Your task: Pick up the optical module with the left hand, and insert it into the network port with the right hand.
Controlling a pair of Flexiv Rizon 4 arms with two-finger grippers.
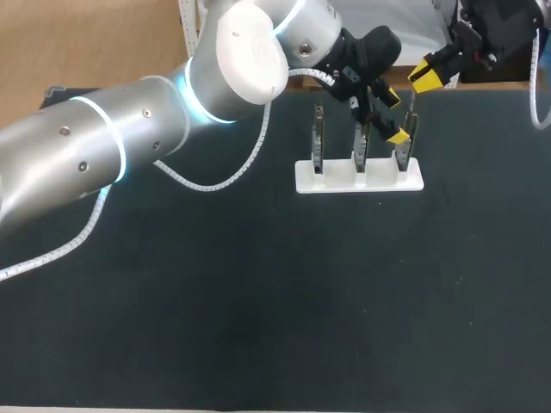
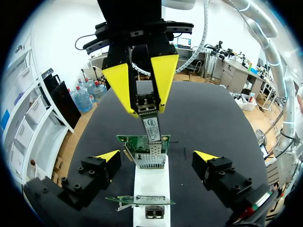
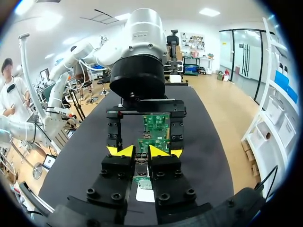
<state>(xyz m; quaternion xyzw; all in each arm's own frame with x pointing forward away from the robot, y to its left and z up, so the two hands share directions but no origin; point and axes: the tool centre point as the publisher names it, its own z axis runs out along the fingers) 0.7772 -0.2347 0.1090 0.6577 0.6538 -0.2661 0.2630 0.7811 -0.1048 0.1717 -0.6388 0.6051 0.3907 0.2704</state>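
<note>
Optical module (image 2: 147,111): a small metal-bodied plug, hanging upright, nose down, just in the mouth of the network port (image 2: 150,160), its body still sticking out above.
Right pincer (image 3: 141,152): clamped on the module's upper body, yellow tips pressing from two sides.
Handling: it looks light and stiff. The smooth metal sides could slip or twist if the nose is pushed further in off-line. I'd judge this hold on the flat flanks the right one, since it leaves the nose free.
Network port: a metal cage on the edge of a green card (image 2: 142,141), which stands on edge in a white holder (image 2: 151,187).
Left pincer (image 2: 157,157): wide apart, one finger on either side of that card, gripping nothing that I can see.
Neighbours: spare cards (image 1: 318,138) stand in the same holder, on the dark tabletop (image 1: 258,301).
In the way: the left pincer's fingers flank the port closely, and the thin card may flex under a push.
</note>
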